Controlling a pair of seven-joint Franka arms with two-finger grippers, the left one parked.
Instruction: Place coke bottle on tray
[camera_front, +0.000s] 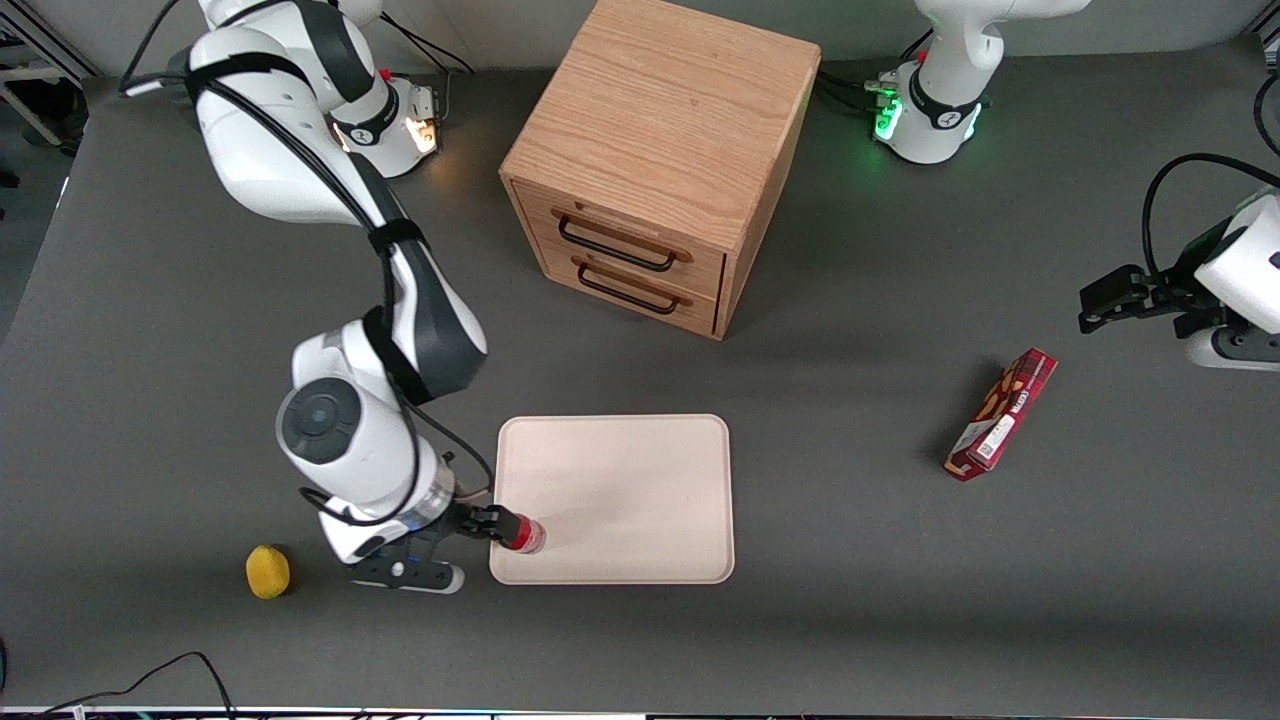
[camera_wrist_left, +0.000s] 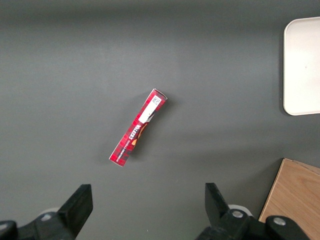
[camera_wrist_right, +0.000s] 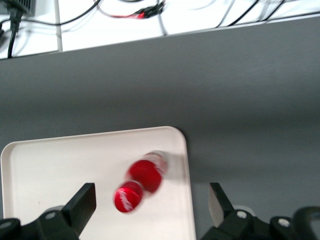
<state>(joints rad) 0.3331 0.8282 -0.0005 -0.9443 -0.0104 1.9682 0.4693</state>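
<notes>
Grey table (camera_front: 850, 620) carries a wooden drawer cabinet (camera_front: 655, 160) toward its rear edge and the cream tray (camera_front: 620, 480) nearer the front edge. On the tray's front corner at the working arm's end stands the coke bottle (camera_front: 524, 534), below the spread fingers of the end effector (camera_front: 490, 524), apparently unclamped. It looks light, stiff and slick; hold its labelled body.

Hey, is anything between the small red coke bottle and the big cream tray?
Nothing visible. The small red coke bottle is already over the cream rectangular tray, near its corner, below the open fingers of the right gripper.
</notes>
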